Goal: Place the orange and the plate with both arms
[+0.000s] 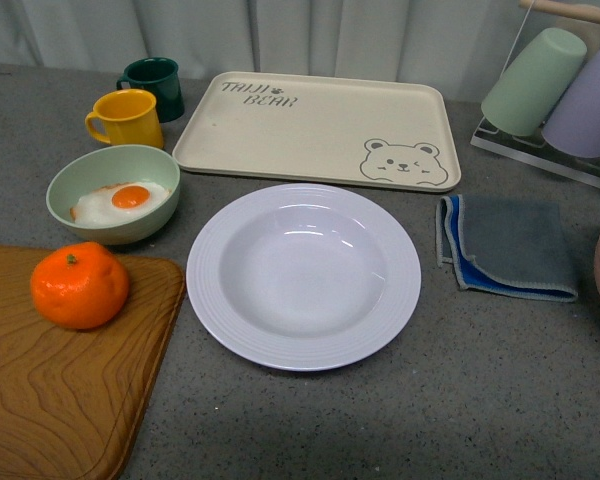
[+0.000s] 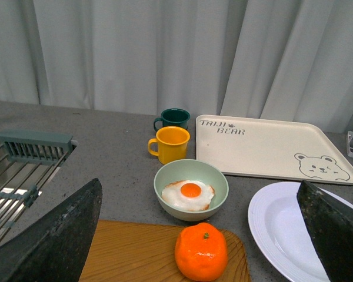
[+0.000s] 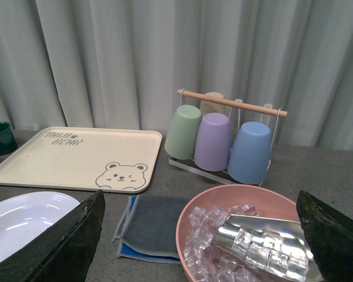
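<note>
Here, orange [image 1: 79,285] on board [image 1: 70,400] (plate [image 1: 303,275] beside)

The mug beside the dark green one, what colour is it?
Yellow. The mug shows best in the front view, just behind the bowl.

Fried egg [image 1: 120,201] in green bowl [image 1: 115,233]; ice [image 3: 207,228] in pink bowl [image 3: 235,189].

Glossy white plate [image 1: 302,276]; dimpled orange [image 1: 79,285]; wood-grain board [image 1: 60,385].
</note>
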You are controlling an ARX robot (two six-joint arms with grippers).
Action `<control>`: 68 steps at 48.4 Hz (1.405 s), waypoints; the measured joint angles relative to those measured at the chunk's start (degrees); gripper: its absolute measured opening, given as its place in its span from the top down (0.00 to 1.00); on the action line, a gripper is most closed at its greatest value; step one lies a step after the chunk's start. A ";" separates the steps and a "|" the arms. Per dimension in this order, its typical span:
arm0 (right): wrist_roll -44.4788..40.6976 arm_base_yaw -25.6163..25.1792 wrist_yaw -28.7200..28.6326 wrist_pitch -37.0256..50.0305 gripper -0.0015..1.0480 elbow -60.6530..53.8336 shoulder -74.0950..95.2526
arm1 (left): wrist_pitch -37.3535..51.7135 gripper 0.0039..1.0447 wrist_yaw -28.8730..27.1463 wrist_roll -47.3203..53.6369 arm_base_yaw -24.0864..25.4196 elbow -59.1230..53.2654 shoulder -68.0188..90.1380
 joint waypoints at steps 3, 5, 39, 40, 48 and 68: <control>-0.02 0.00 0.00 0.00 0.09 0.00 0.00 | 0.00 0.06 0.00 0.00 0.00 0.00 0.00; -0.02 0.00 0.00 0.00 0.09 0.00 0.00 | 0.00 0.06 0.00 0.00 0.00 0.00 0.00; -0.02 0.00 -0.02 0.00 0.09 0.00 0.00 | 12.92 0.06 -4.72 -9.81 -6.58 15.06 61.83; 0.00 0.00 -0.02 0.00 0.09 0.00 0.00 | 12.87 0.06 -4.07 -10.16 -6.78 15.89 64.19; 0.00 0.00 -0.02 0.00 0.09 0.00 0.00 | 13.29 0.06 -2.08 -11.04 -8.31 19.58 76.11; -0.02 0.00 -0.02 0.00 0.09 0.00 0.00 | 14.34 0.06 0.61 -10.45 -7.76 29.33 92.70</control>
